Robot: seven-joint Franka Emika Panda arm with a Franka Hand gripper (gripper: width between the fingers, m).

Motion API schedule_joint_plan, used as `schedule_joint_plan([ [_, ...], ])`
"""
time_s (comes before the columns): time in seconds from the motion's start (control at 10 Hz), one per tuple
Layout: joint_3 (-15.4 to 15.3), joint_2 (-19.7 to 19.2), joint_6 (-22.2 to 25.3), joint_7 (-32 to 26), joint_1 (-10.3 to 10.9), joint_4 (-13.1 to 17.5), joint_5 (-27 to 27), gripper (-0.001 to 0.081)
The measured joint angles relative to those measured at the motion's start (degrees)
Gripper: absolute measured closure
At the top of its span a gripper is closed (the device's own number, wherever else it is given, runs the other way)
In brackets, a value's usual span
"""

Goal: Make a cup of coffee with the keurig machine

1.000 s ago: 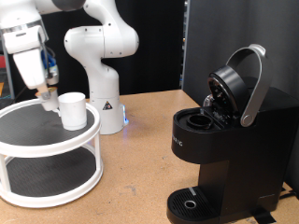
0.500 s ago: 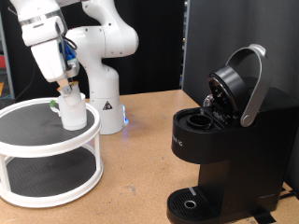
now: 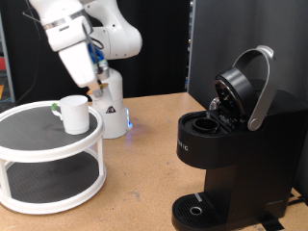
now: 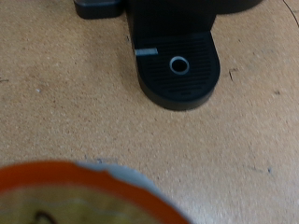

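The white mug (image 3: 75,114) stands upright on the top tier of a round white two-tier stand (image 3: 58,151) at the exterior view's left. The black keurig machine (image 3: 231,168) stands at the right with its lid (image 3: 243,85) raised and its pod chamber (image 3: 204,123) open. My gripper (image 3: 96,89) hangs just right of the mug, above the stand's edge. In the wrist view a blurred round pod with an orange-tan rim (image 4: 79,196) sits close to the camera, held in the gripper. Beyond it lies the machine's drip tray (image 4: 177,70).
The arm's white base (image 3: 111,108) stands behind the stand on the wooden table (image 3: 144,178). A stretch of table lies between the stand and the machine. A black backdrop stands behind.
The gripper has moved from above the stand's top tier, left of the mug, up and to the right past the mug, towards the machine. The mug and machine have not moved.
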State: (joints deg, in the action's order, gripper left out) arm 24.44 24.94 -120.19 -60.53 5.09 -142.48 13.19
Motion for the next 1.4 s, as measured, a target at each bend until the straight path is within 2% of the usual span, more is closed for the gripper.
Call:
schedule_joint_plan([
  [0.2, -1.53, -2.26, 0.16, 2.46, 1.14, 2.31, 0.52, 0.0374],
  [0.3, -1.42, -2.24, 0.17, 2.09, 1.13, 2.22, 0.52, 0.0374],
  [0.5, -1.2, -2.28, -1.13, -2.1, 2.3, 2.31, 3.9, 0.0374],
  [0.7, -1.72, -3.26, -0.61, -3.82, 4.88, 4.5, 5.4, 0.0375],
  [0.9, -3.0, -5.22, 0.07, -1.45, 6.27, 7.79, 6.39, 0.0375],
  [1.1, -5.41, -7.24, -2.08, 6.87, 6.08, 9.86, 6.44, 0.0375],
  [1.4, -5.63, -7.39, -1.61, 3.85, 6.48, 9.76, 6.45, 0.0375],
])
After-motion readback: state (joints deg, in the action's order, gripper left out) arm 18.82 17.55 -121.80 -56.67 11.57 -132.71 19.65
